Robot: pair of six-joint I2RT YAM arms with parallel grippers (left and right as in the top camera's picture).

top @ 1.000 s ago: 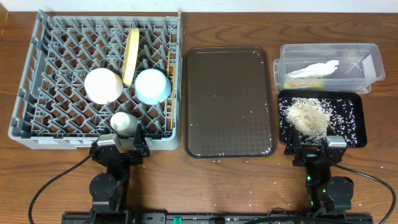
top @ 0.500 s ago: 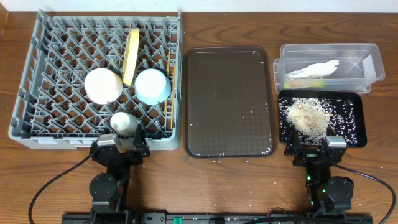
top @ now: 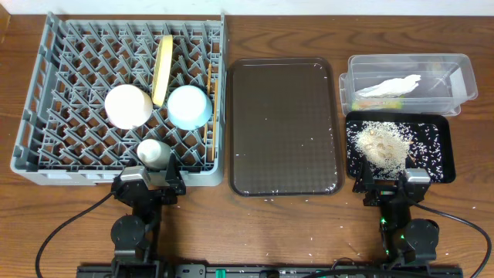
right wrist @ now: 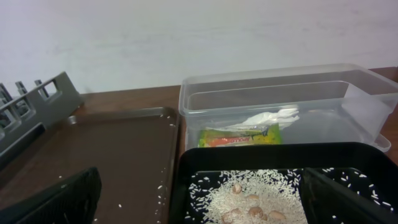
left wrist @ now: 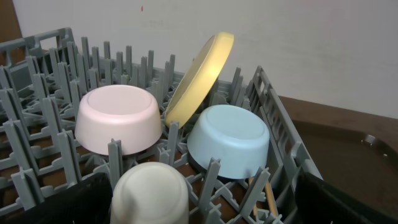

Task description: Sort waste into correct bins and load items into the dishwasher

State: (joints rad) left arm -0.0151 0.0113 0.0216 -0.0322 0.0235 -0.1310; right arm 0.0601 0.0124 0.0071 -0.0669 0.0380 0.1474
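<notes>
Upside down in the grey dish rack (top: 46, 93) are a white bowl (top: 128, 106), a light blue bowl (top: 189, 106) and a small white cup (top: 153, 153). A yellow plate (top: 162, 68) stands on edge there, and chopsticks (top: 211, 116) lie along the right side. My left gripper (top: 148, 184) is open at the rack's front wall, facing the cup (left wrist: 149, 196). The clear tub (top: 455, 77) holds a white napkin (top: 390, 86) and a green-and-orange wrapper (right wrist: 239, 137). A heap of rice (top: 380, 145) lies in the left part of the black tray (top: 440, 147). My right gripper (top: 392, 184) is open at that tray's near edge, holding nothing.
A dark brown serving tray (top: 284, 127) lies between the rack and the bins, with a few rice grains on it. Stray grains dot the wooden table near the front edge. Black cables run from both grippers.
</notes>
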